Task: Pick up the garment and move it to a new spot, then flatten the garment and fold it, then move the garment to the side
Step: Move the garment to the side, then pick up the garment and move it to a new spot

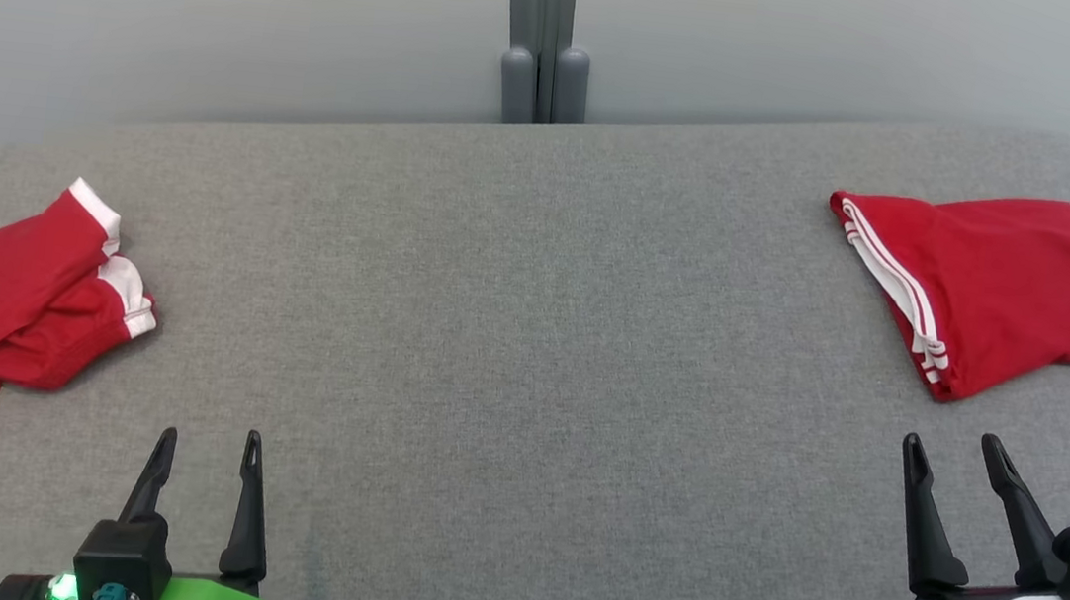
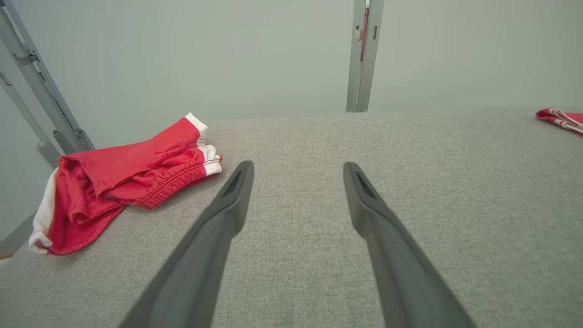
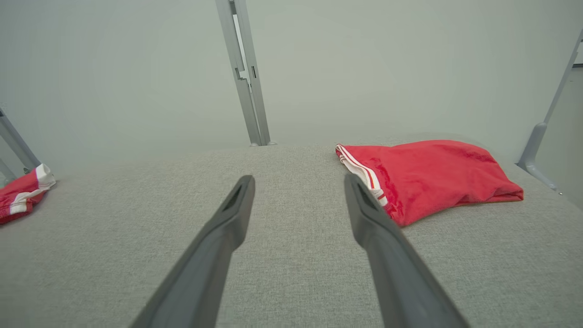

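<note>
A crumpled red garment with white trim lies at the left edge of the grey padded table; it is also in the left wrist view as a rumpled red garment. My left gripper stands open near the front edge, to the right of that heap and apart from it, fingers empty. A second red garment, folded flat with white stripes, rests at the far right. My right gripper is open just in front of it, holding nothing.
A grey upright post stands behind the table's far edge against a pale wall. Metal frame bars rise beside the table's left end. The wide middle of the table surface lies between the two garments.
</note>
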`<state>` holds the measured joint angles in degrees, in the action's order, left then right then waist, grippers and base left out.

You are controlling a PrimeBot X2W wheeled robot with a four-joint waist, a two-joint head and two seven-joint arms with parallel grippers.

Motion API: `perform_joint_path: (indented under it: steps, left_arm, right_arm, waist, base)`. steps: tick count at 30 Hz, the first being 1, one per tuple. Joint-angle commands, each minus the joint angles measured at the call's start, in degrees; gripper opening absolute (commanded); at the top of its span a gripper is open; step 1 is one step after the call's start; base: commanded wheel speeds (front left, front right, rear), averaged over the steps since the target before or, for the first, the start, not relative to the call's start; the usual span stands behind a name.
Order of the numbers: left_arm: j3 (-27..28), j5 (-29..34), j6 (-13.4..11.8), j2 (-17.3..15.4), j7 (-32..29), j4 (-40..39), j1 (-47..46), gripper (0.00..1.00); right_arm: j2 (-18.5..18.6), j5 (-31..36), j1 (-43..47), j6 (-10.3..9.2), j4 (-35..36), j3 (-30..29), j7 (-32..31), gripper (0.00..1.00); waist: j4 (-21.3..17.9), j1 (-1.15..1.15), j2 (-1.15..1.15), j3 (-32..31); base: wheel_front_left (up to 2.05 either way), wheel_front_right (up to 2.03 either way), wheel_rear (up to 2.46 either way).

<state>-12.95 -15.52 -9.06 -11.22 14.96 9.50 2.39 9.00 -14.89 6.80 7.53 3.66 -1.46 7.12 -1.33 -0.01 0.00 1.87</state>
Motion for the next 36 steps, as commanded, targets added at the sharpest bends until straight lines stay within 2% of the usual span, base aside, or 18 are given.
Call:
perform_joint_path:
  steps: [1, 24, 28, 36]
  left_arm:
    - [0.3, -0.5, 0.1, 0.2, 0.2, 0.0, 1.0, 1.00]
    - [1.3, -0.4, 0.5, 0.5, 0.3, 0.3, 0.4, 1.00]
    - [1.9, -0.1, 0.4, 0.8, 0.3, -0.5, -0.7, 1.00]
    - [4.1, 0.5, 0.4, 1.9, 0.2, -1.6, -2.2, 1.00]
  right_arm:
    - [-0.1, 0.4, 1.1, -0.09, 0.7, -0.1, -0.4, 1.00]
    - [0.3, 0.1, 2.7, -0.09, 2.1, -0.4, -0.8, 1.00]
    - [0.6, -0.1, 2.1, -0.09, 3.0, 0.0, -1.0, 1.00]
    - [0.6, -0.5, 0.9, -0.09, 6.3, 1.4, -2.0, 1.00]
  waist:
    - [1.1, 0.01, 0.00, -2.4]
    - [2.2, 0.01, 0.00, -2.6]
    - [4.3, 0.01, 0.00, -1.9]
    - [12.2, 0.01, 0.00, 0.3]
  base:
    - [0.00, 0.00, 0.00]
    - [0.00, 0.00, 0.00]
    - [0.00, 0.00, 0.00]
    - [0.00, 0.00, 0.00]
